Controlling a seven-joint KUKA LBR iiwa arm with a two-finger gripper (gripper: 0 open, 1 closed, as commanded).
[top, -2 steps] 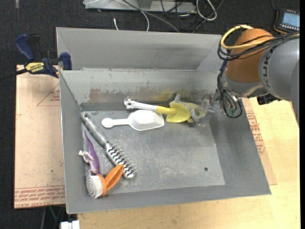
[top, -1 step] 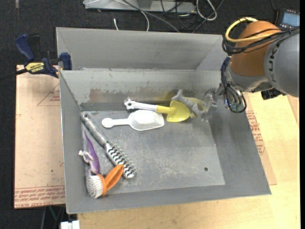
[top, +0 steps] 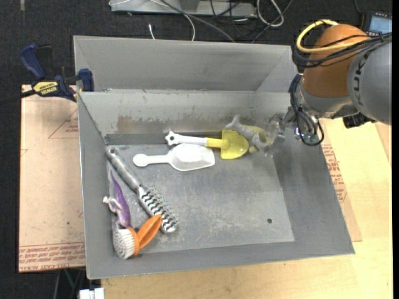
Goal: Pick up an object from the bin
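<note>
My gripper hangs low at the bin's back right, close to the right wall. Just left of it lies a yellow scoop with a white handle pointing left; the scoop's bowl end is nearest the gripper. A pale greyish piece shows between the scoop's bowl and the gripper, and I cannot tell what it is. A white scoop rests in front of the yellow one, its handle pointing left too.
Along the left side lie a grey-handled brush, a purple-handled brush with white bristles and an orange piece beside them. The bin's right wall slopes up right next to the gripper.
</note>
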